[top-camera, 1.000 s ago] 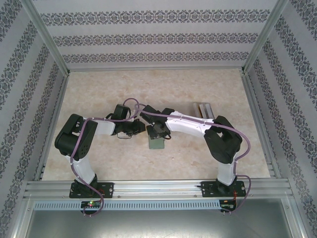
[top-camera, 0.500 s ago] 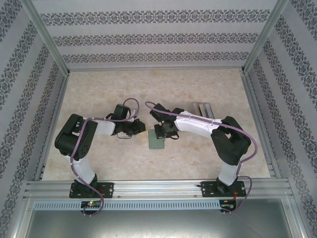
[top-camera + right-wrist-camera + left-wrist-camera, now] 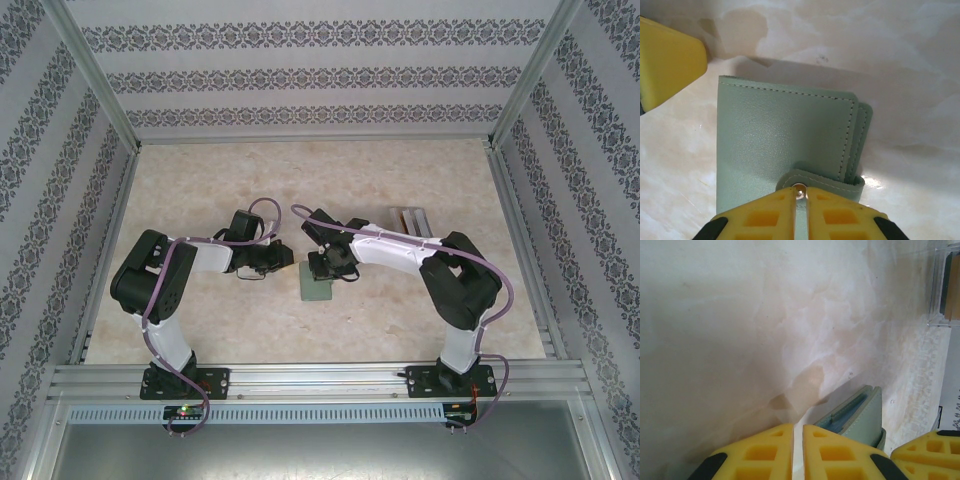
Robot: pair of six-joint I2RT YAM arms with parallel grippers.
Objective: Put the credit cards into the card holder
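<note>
The card holder (image 3: 780,130) lies folded shut on the marble table, with its closing tab (image 3: 822,179) wrapped over the front. My right gripper (image 3: 801,196) is slightly open, and its yellow tips rest at the tab's metal snap (image 3: 800,190). In the top view the right gripper (image 3: 322,268) stands over the far end of the card holder (image 3: 318,290). My left gripper (image 3: 797,432) is shut on nothing, just left of the card holder (image 3: 862,415). A blue card edge (image 3: 846,415) shows inside the fold. Other credit cards are hidden.
A clear plastic slotted rack (image 3: 411,222) stands behind the right arm, and it also appears as the rack (image 3: 944,287) in the left wrist view. The left gripper's finger (image 3: 667,60) sits close to the card holder's far left corner. Metal rails border the table.
The right arm's elbow swung to the right and its wrist shifted slightly over the card holder's far end, so more of the card holder shows. The left arm stayed still.
</note>
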